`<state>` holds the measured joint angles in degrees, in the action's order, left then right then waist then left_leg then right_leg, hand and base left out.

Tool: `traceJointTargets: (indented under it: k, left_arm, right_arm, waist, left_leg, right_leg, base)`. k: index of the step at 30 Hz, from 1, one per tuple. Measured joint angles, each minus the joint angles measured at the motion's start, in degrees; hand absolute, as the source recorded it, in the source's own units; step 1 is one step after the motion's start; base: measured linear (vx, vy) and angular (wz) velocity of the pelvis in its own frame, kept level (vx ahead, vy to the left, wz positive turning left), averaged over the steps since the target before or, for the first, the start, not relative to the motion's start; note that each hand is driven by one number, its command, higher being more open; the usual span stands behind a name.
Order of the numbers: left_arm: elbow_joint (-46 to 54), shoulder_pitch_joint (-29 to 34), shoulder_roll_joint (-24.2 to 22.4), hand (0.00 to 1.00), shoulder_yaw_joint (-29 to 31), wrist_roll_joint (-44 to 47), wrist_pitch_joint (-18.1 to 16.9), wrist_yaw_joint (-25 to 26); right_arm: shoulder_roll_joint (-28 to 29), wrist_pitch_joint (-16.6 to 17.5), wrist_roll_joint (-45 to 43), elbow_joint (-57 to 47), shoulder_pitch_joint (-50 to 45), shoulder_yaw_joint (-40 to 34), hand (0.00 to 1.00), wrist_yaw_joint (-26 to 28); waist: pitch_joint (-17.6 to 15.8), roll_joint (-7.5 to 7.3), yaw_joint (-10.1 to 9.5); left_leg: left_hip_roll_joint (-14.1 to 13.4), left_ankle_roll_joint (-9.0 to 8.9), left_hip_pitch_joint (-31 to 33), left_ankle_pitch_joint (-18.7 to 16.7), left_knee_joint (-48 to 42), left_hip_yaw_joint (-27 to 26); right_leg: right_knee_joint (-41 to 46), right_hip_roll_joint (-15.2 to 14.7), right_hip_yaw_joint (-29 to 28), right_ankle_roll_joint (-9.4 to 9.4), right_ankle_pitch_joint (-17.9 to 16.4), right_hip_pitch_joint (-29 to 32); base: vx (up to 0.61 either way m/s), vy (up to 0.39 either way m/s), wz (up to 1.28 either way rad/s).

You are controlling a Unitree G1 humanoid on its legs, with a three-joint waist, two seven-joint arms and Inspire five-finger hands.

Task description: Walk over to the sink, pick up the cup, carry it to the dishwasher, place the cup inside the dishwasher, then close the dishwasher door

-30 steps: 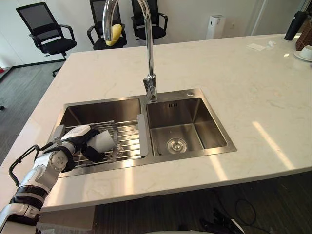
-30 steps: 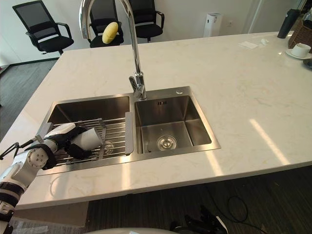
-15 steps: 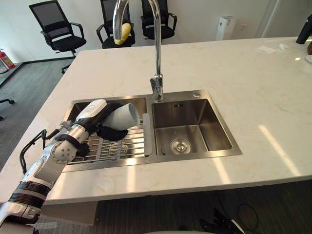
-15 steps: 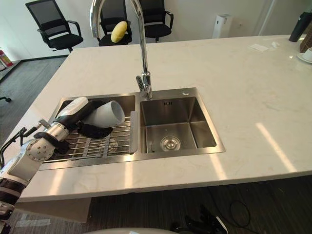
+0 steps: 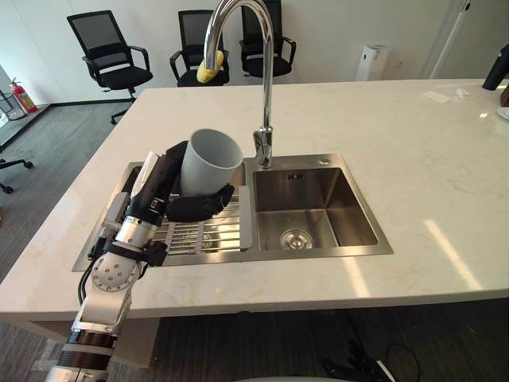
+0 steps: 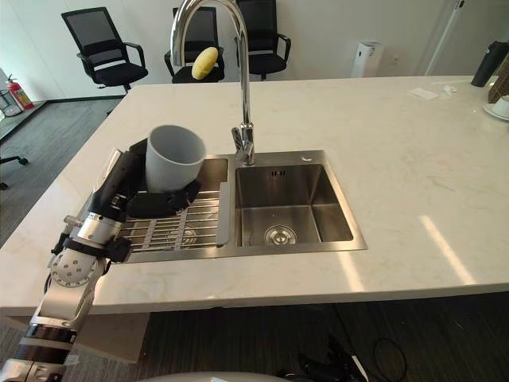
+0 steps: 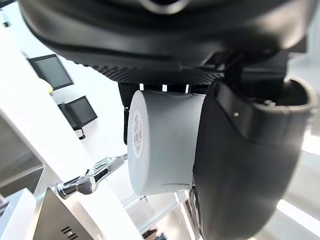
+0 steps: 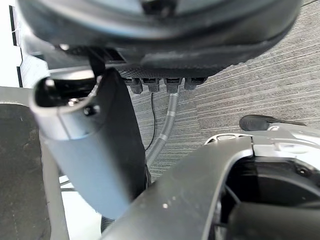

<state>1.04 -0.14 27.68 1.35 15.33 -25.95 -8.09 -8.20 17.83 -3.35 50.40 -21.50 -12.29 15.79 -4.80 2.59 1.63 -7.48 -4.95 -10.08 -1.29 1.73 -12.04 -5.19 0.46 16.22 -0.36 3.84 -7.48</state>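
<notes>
A light grey cup point(image 5: 208, 159) stands upright, mouth up, in the air above the left basin of the steel double sink point(image 5: 322, 247). My left hand point(image 5: 171, 203) is shut on the cup, dark fingers wrapped round its lower wall. In the left wrist view the cup point(image 7: 160, 145) lies between the thumb point(image 7: 245, 160) and the palm. Down by the grey carpet floor hangs my right hand point(image 8: 90, 150), thumb straight and holding nothing.
A wire rack point(image 5: 199, 235) lies in the left basin below the cup. The tall curved faucet point(image 5: 266, 95) rises just right of the cup. Wide marble counter point(image 5: 413, 151) surrounds the sink. Office chairs point(image 5: 111, 56) stand beyond the counter, and a dark bottle point(image 6: 493, 64) stands far right.
My left hand has lifted the cup off the rack, raising it above the basin and turning it from lying sideways to upright. The camera has shifted as well.
</notes>
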Motion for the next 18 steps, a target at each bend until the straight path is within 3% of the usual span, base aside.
traceJointTargets:
  k: [8, 18]
  left_arm:
    - [0.6, 10.1, -5.8, 0.0, 1.2, 8.2, -0.5, -3.9]
    - [1.4, 14.0, -8.7, 0.0, 2.4, 10.7, -1.4, -6.2]
  right_arm:
    - [1.6, 0.0, 0.0, 0.1, 0.2, -0.8, 1.0, -0.8]
    - [1.6, 0.0, 0.1, 0.1, 0.5, -0.9, 1.0, -0.9]
  waist:
    - [0.3, -0.55, -0.91]
    - [0.4, -0.6, -0.89]
  left_leg:
    - [0.1, 0.14, -0.1, -0.3, 0.1, 0.0]
    - [0.0, 0.1, -0.5, -1.1, -0.1, -2.4]
  right_leg:
    - [0.0, -0.1, -0.1, -0.03, 0.0, -0.2]
    - [0.3, 0.1, -2.4, -0.02, 0.0, 0.6]
  base:
    - [0.04, 0.031, 0.01]
    - [0.03, 0.027, -0.12]
